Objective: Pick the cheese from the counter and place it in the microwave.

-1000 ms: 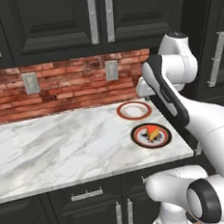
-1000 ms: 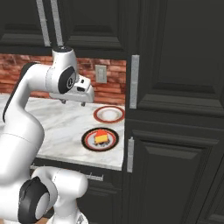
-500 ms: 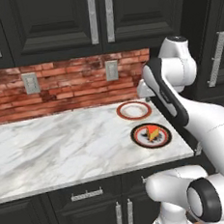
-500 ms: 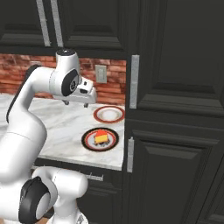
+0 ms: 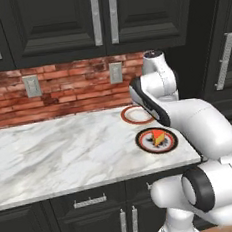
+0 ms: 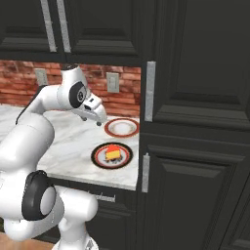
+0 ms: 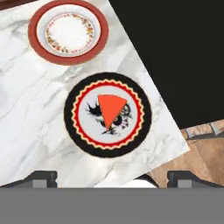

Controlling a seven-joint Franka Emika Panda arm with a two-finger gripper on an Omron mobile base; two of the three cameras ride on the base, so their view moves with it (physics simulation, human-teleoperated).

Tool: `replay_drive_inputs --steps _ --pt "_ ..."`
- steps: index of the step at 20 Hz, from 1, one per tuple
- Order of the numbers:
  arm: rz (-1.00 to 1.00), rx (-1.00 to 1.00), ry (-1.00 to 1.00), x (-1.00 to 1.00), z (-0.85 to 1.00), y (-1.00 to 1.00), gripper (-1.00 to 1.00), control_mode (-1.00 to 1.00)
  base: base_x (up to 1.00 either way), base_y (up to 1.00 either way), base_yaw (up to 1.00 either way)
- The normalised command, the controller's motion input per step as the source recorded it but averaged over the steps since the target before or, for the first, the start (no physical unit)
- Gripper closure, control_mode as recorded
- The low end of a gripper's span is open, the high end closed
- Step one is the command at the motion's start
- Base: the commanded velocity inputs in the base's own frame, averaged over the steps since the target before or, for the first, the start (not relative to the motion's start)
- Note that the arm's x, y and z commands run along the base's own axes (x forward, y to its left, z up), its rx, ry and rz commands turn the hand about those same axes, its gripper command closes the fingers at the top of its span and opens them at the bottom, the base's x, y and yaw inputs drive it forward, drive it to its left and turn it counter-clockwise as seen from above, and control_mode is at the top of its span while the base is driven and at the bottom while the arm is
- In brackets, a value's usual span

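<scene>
No words, numbers, brands or signs to read in any view. The black-rim plate point(image 7: 107, 114) at mid frame of the hand view has just a dark splotchy drawing w/ red and yellow rings, no letters. The red-rim plate point(image 7: 68, 32) at upper left has a ring of tiny dots, no text. The wall plates point(image 5: 32, 86) on the bricks, upper left of the left base view, are blank.

A: Was the gripper point(image 6: 99, 118) open?
B: Yes; its fingertips point(image 7: 43, 177) were wide apart low in the hand view.
A: And behind it?
B: The arm hid part of the red-rimmed plate point(image 5: 133, 115).
</scene>
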Motion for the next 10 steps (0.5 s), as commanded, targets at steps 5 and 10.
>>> replay_drive_inputs --steps 5,10 --pt "-0.64 0.00 0.06 0.02 -0.40 -0.06 -1.00 -1.00 0.00 0.00 0.00" --pt "-0.37 0.05 0.00 -0.33 -0.31 -0.30 -1.00 -1.00 0.00 0.00 0.00"
